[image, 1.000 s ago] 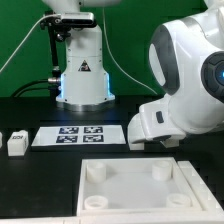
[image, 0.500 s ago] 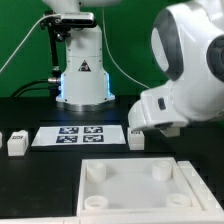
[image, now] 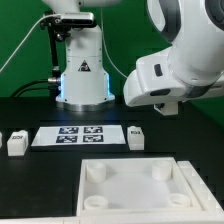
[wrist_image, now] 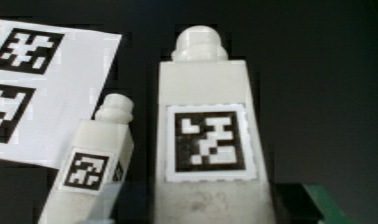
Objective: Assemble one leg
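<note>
Exterior view: the arm's white wrist housing hangs high at the exterior view's right; the gripper itself is hidden behind it, so I cannot tell there whether it is spread or closed.
Wrist view: one white leg is held in the gripper, another lies on the black table; the nearer leg [wrist_image: 209, 130] fills the middle of the picture, tag up, peg end pointing away from the camera.
Second leg: a slimmer-looking one [wrist_image: 97, 150] lies just beside the first, tilted, close to the marker board [wrist_image: 35, 70].
Tool state: the jaws are partly open, closed on a leg.
Task's thing: the leg held in the gripper; another stands just off the end of the marker board [image: 80, 135].
Other parts: two more legs [image: 15, 143] sit well apart from the tool; the square part with corner sockets [image: 150, 185] lies nearer the camera than the tool.
Doing it well: probably keep the held leg firmly gripped while lifting and turning it, and avoid nudging the neighbouring leg.
</note>
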You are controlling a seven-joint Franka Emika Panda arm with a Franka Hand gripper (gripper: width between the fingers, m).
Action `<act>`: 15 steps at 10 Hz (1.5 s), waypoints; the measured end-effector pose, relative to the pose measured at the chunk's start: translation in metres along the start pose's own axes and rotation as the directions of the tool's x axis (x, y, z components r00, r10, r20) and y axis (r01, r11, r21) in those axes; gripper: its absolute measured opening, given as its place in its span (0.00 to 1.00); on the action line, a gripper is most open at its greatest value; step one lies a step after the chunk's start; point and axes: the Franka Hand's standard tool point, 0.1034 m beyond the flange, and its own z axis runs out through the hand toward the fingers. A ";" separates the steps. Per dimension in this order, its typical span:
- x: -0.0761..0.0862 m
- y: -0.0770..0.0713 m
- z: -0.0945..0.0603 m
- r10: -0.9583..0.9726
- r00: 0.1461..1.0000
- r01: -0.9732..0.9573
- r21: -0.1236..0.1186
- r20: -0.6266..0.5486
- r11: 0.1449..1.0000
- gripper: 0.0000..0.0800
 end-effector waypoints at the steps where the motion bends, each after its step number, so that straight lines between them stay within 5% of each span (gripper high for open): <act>1: 0.010 -0.001 -0.007 0.003 0.990 -0.002 0.006 -0.141 1.000 0.37; 3: 0.006 0.018 -0.014 -0.037 0.954 0.036 -0.008 -0.296 0.999 0.37; 7: 0.012 0.081 -0.064 -0.074 0.777 0.062 -0.041 -0.625 0.997 0.37; 10: 0.018 0.089 -0.073 -0.063 0.626 0.035 -0.052 -0.777 0.998 0.37; 12: 0.018 0.089 -0.073 -0.063 0.628 0.036 -0.053 -0.776 0.998 0.37; 15: 0.042 0.086 -0.130 -0.150 0.576 0.096 -0.116 -0.804 0.989 0.37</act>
